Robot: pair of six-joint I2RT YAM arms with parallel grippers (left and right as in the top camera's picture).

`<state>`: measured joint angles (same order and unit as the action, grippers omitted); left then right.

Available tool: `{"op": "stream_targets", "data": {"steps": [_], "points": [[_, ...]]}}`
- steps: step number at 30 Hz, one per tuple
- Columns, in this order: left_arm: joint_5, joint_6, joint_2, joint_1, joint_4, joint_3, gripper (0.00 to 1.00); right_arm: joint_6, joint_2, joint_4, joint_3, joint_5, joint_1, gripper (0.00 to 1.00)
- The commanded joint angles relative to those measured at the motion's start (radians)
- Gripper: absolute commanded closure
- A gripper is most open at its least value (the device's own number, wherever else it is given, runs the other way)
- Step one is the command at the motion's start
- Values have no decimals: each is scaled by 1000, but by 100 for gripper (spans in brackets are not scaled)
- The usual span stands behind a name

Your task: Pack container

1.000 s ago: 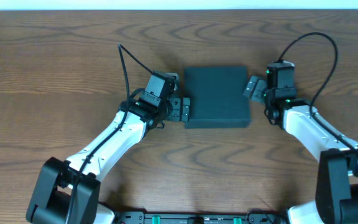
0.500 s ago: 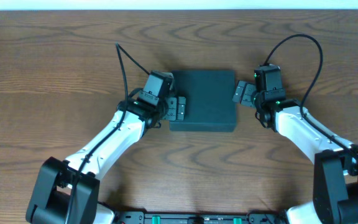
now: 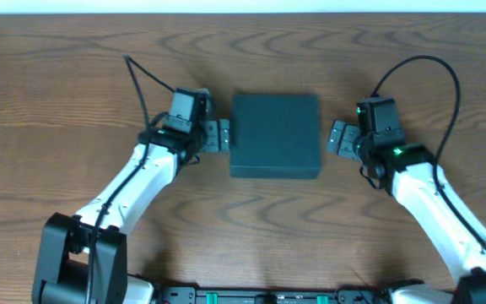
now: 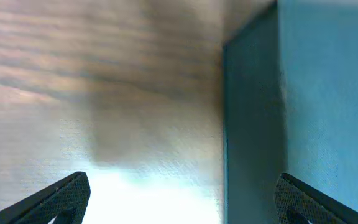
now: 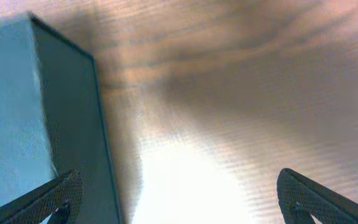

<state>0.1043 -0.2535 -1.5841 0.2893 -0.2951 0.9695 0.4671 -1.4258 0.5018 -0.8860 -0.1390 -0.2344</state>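
Left claw (image 3: pixel 223 135) and right claw (image 3: pixel 337 138) gape wide, empty, flanking container (image 3: pixel 275 135).

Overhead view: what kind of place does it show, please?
Probably a robot test bench, not a home or shop: a wood-grain table, with the cabled left gripper and right gripper flanking one closed dark container.
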Motion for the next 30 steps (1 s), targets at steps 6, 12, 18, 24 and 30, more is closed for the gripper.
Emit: {"op": "stream_targets", "data": {"steps": [6,12,18,24,30], "points": [[-7,29,-73,-55,90,21,4,19,-32,67,18,24,-23,1],[-6,33,-180,-55,91,89,5,31,-33,24,45,42,-50,1],[21,37,-231,-55,95,136,4,39,-33,-7,73,43,-63,1],[51,48,-234,-53,104,141,4,53,-34,-32,82,49,-68,1],[101,48,-234,-53,128,141,4,61,-34,-42,82,75,-68,1]]}}
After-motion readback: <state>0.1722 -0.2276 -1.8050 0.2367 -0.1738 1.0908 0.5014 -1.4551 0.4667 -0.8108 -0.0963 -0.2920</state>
